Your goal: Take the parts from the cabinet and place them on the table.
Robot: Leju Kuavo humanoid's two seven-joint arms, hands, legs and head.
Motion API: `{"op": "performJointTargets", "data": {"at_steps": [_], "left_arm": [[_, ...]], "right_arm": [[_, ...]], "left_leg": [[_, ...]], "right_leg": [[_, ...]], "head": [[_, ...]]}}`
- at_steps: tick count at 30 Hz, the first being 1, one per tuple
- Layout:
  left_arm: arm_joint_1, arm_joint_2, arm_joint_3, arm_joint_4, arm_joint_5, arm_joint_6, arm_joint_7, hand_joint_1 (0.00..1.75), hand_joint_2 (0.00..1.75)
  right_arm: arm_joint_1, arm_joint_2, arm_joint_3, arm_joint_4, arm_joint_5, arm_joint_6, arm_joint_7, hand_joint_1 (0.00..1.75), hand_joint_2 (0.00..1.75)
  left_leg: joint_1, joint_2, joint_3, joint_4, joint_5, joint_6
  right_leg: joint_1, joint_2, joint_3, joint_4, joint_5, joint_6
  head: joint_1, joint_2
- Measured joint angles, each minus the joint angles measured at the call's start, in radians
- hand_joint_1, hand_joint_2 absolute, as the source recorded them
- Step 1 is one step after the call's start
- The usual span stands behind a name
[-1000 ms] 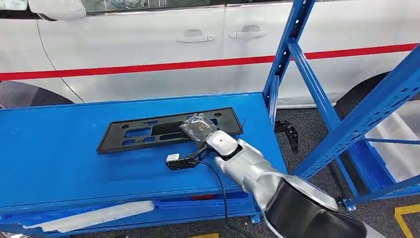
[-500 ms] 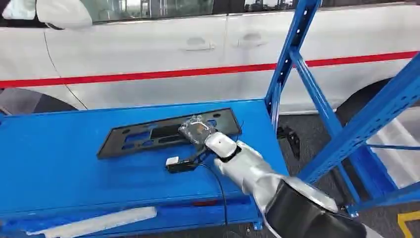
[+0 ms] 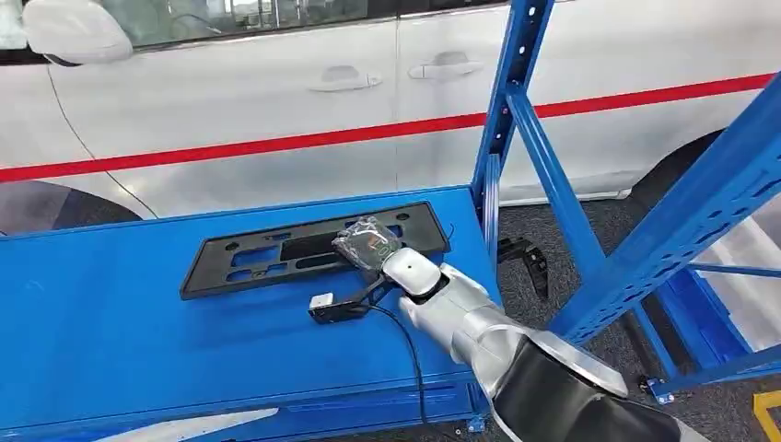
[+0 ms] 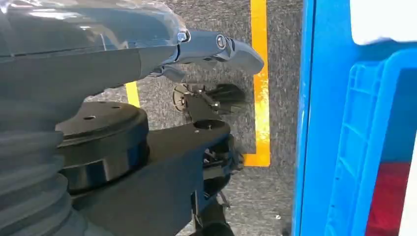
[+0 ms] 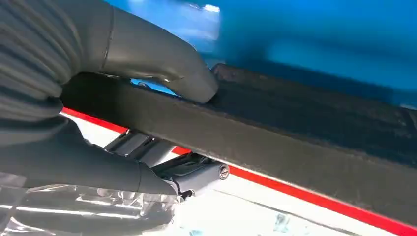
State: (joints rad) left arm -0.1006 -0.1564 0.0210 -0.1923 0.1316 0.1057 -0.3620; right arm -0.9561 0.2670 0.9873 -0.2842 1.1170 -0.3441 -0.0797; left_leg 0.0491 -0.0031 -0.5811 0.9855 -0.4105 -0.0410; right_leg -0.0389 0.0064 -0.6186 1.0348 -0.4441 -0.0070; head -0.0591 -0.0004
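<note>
One black frame part [image 3: 304, 249] is held above the blue table [image 3: 110, 313], right hand [image 3: 368, 245] fingers [image 5: 196, 86] gripping it.

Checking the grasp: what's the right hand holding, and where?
The right hand grips the black plastic panel at its long edge near one end, thumb on one face.

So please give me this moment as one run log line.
right hand: grips black frame part | part: held above blue table | left hand: holds nothing
</note>
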Motion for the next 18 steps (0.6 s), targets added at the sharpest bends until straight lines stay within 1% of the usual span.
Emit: {"op": "performJointTargets", "data": {"at_steps": [3,4,5,7,8,9,14,17,18], "left_arm": [[-0.001,0.000,0.000,0.000,-0.005,-0.001,0.003,0.00,1.75],[-0.001,0.000,0.000,0.000,-0.005,-0.001,0.003,0.00,1.75],[-0.001,0.000,0.000,0.000,-0.005,-0.001,0.003,0.00,1.75],[-0.001,0.000,0.000,0.000,-0.011,0.002,0.002,0.00,1.75],[-0.001,0.000,0.000,0.000,-0.019,0.002,-0.004,0.00,1.75],[-0.001,0.000,0.000,0.000,-0.021,0.000,-0.010,0.00,1.75],[-0.001,0.000,0.000,0.000,-0.021,0.000,-0.010,0.00,1.75],[-0.001,0.000,0.000,0.000,-0.022,-0.002,-0.012,0.00,1.75],[-0.001,0.000,0.000,0.000,-0.024,-0.008,-0.022,0.00,1.75]], "right_arm": [[0.001,0.000,0.000,0.000,0.012,-0.002,0.010,1.75,1.75],[0.001,0.000,0.000,0.000,0.014,-0.001,0.011,1.75,1.75],[0.002,0.000,0.000,0.000,0.013,0.002,0.011,1.75,1.75],[0.002,0.000,0.000,0.000,0.011,0.004,0.011,1.75,1.75],[0.002,0.000,0.000,0.000,0.011,0.004,0.013,1.75,1.75],[0.002,0.000,0.000,0.000,0.011,0.004,0.014,1.75,1.75],[0.002,0.000,0.000,0.000,0.011,0.004,0.014,1.75,1.75],[0.002,0.000,0.000,0.000,0.011,0.004,0.014,1.75,1.75],[0.002,0.000,0.000,0.000,0.011,0.002,0.016,1.75,1.75]], "left_leg": [[0.000,0.000,0.010,-0.010,-0.003,0.001],[0.001,0.001,0.015,-0.015,-0.010,0.007],[0.001,0.002,0.016,-0.016,-0.011,0.007],[0.002,0.002,0.018,-0.018,-0.013,-0.001],[0.002,0.003,0.019,-0.019,-0.014,-0.009],[0.003,0.003,0.020,-0.019,-0.014,-0.016],[0.003,0.003,0.020,-0.019,-0.014,-0.016],[0.003,0.003,0.020,-0.020,-0.014,-0.020],[0.004,0.004,0.020,-0.021,-0.016,-0.037]], "right_leg": [[0.004,0.002,0.005,0.000,-0.007,-0.010],[0.006,0.002,0.006,0.000,-0.009,-0.010],[0.008,0.002,0.008,0.000,-0.010,-0.012],[0.009,0.002,0.009,0.000,-0.013,-0.012],[0.009,0.002,0.010,0.000,-0.013,-0.012],[0.009,0.002,0.010,0.000,-0.014,-0.012],[0.009,0.002,0.010,0.000,-0.014,-0.012],[0.009,0.002,0.010,0.000,-0.014,-0.012],[0.010,0.002,0.010,0.001,-0.014,-0.011]], "head": [[0.000,0.000],[0.000,0.000],[0.000,0.000],[0.000,0.000],[0.000,0.000],[0.000,0.000],[0.000,0.000],[0.000,0.000],[0.000,0.000]]}}
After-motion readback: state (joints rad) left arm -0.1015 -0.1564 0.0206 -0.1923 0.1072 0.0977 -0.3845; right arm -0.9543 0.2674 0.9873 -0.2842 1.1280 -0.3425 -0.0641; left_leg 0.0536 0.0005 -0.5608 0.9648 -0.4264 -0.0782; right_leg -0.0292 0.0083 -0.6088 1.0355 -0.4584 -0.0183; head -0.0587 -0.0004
